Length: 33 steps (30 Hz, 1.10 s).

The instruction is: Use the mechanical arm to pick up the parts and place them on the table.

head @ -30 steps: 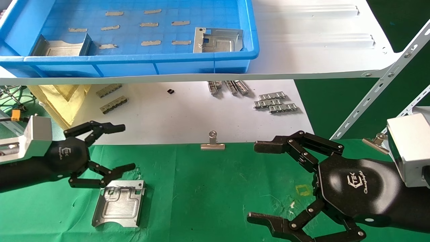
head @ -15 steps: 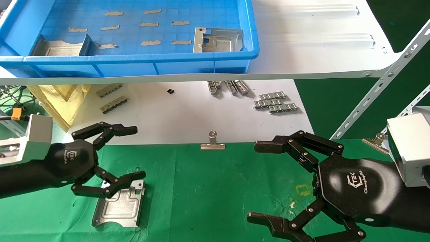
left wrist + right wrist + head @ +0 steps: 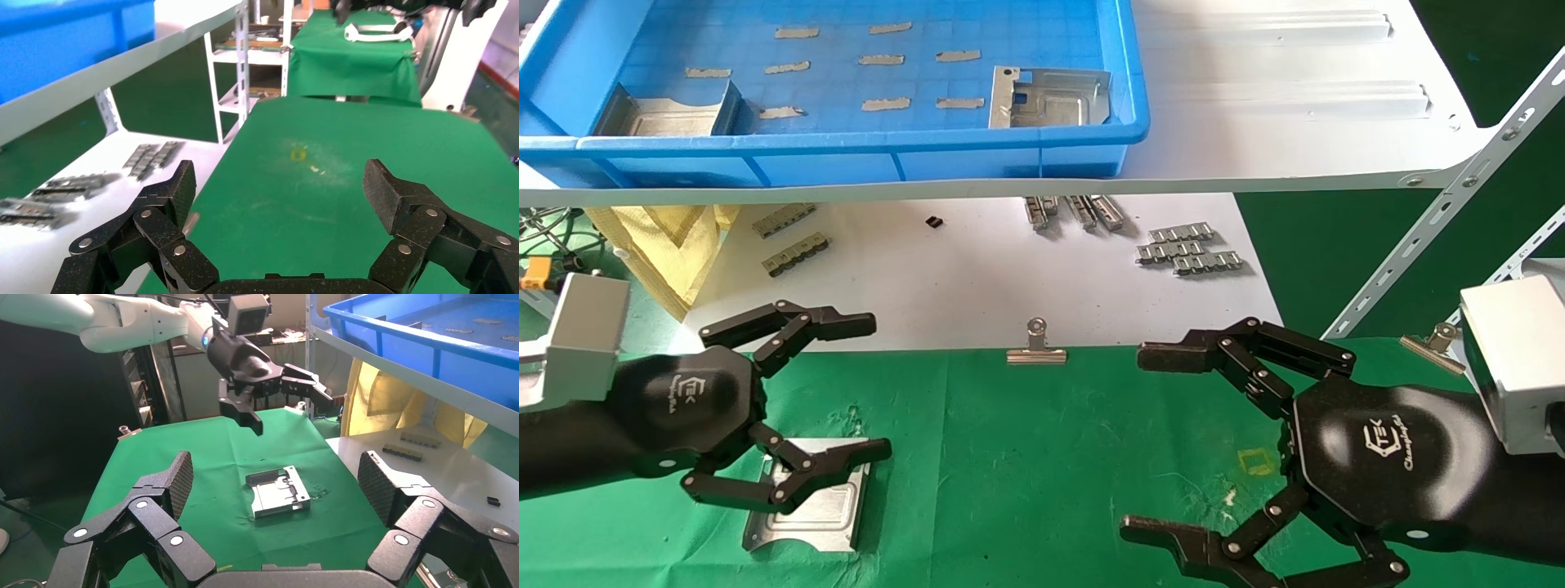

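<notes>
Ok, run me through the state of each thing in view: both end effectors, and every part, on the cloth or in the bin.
Left end effector: open, empty, above the part on the table.
Right end effector: open, empty, over the table at the right.
Part on the table: lying flat on the green table, released.
Part at the bin's right: in the blue bin, not yet picked.
Part at the bin's left: in the bin, not yet picked.

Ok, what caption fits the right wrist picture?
Open left gripper hovers above a metal part lying on the green table.
</notes>
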Tool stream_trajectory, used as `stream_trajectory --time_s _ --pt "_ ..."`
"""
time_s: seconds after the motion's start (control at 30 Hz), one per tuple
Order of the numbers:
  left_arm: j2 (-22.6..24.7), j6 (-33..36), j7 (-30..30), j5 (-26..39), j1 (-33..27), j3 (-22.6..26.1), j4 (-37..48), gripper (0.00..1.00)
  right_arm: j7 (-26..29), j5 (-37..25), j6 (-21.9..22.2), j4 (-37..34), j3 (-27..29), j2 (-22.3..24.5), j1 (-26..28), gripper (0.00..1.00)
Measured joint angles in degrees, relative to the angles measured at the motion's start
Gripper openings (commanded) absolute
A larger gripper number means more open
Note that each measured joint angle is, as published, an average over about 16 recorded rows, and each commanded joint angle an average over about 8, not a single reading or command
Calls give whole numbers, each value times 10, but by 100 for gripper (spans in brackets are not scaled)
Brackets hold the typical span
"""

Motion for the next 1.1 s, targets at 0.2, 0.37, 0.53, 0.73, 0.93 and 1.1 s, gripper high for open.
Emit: stream_trajectory --time_s 0.2,0.37,0.53,0.73,0.93,1.1 --pt "-8 -6 -43 -1 25 -33 -58 100 0 0 0 0 0 0 0 100" --pt "-14 -11 -79 -2 46 -60 -106 100 0 0 0 0 0 0 0 100" --pt "-21 -17 -115 -3 66 -87 -154 100 0 0 0 0 0 0 0 100" --pt "-27 -22 -152 -4 88 -115 -203 100 0 0 0 0 0 0 0 100" --pt "-31 -25 -171 -5 100 -131 -231 100 0 0 0 0 0 0 0 100" --pt "-33 -26 -177 -5 105 -137 -242 100 0 0 0 0 0 0 0 100"
